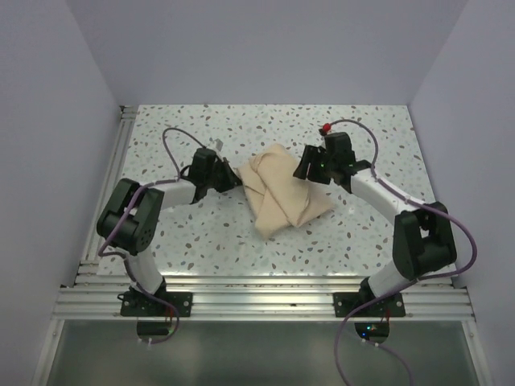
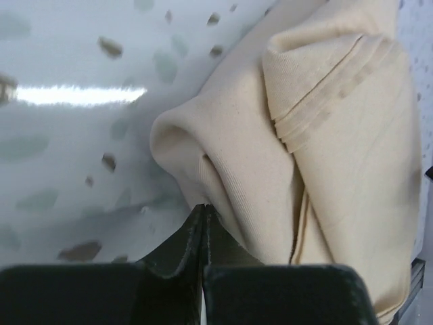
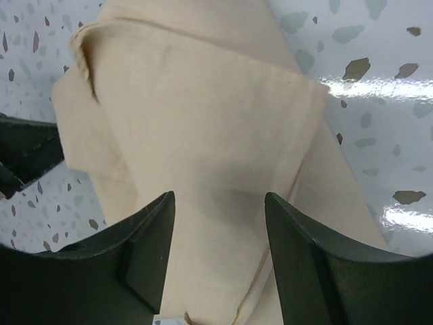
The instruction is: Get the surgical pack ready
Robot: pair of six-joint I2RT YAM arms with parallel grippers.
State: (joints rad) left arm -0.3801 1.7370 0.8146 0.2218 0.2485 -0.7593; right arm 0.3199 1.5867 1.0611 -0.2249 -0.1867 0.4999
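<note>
Left claw: we are seeing its 2 fingers pressing together, the tips touching a rounded fold of the wrap sheet. We cannot tell whether any cloth is caught between them.
Right claw: we are seeing its 2 fingers standing spread, with nothing between them and beige cloth below their tips.
Wrap sheet: it is lying folded and rumpled on the speckled table, between the 2 claws, just ahead of the left claw's tips and beneath the right claw.
</note>
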